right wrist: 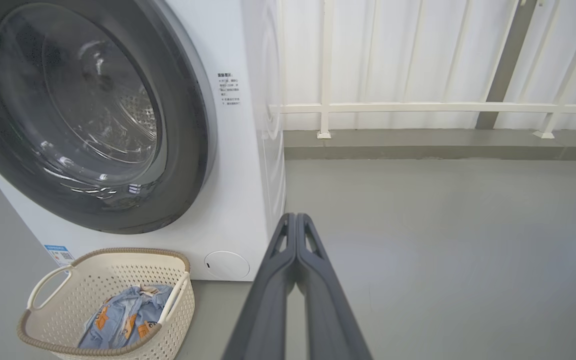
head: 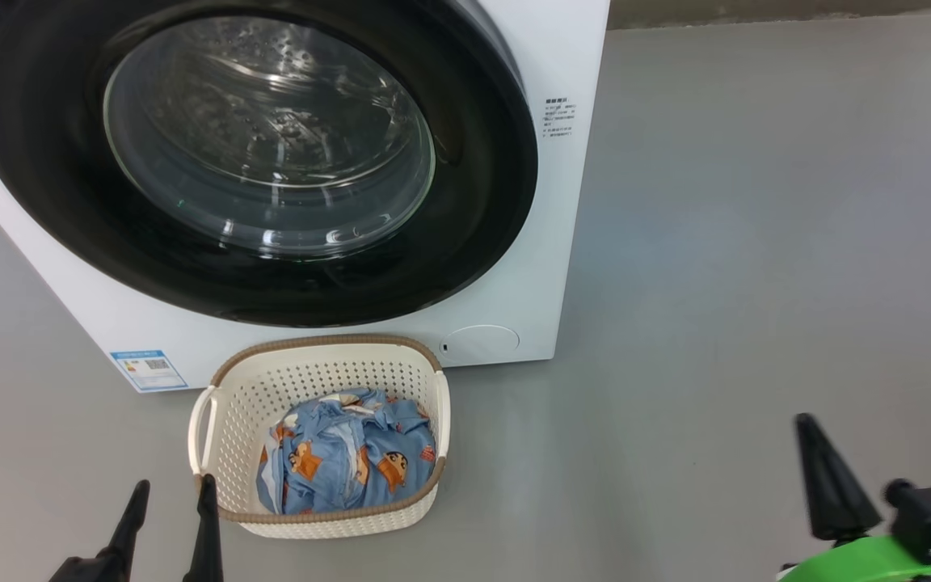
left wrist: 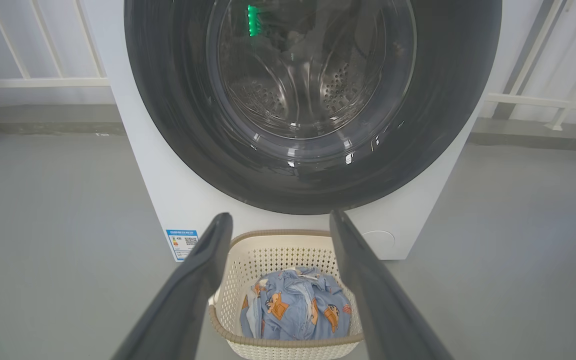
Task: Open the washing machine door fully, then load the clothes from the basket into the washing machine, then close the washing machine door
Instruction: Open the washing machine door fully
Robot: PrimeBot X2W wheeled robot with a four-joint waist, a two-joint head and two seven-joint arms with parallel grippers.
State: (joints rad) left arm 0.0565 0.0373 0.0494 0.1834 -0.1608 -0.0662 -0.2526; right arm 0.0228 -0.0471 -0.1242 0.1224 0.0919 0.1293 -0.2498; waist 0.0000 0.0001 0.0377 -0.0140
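The white washing machine [head: 562, 242] stands ahead with its round black washing machine door [head: 53, 202] closed flat against the front, also seen as the door [left wrist: 178, 125] and the door [right wrist: 183, 150]. On the floor in front sits the cream basket [head: 304, 388], holding the blue printed clothes [head: 352, 461]. My left gripper [head: 174, 489] hangs open at the basket's near left corner; in its wrist view the open gripper [left wrist: 280, 217] frames the basket [left wrist: 268, 260] and clothes [left wrist: 293, 310]. My right gripper [head: 806, 422] is shut, empty, well to the right over bare floor, fingers pressed together [right wrist: 295, 217].
Grey floor [head: 756, 242] spreads to the right of the machine. A white railing [right wrist: 418, 107] and low kerb run behind it. A blue label sticker [head: 148, 369] marks the machine's lower left corner, a round cap [head: 482, 339] its lower right.
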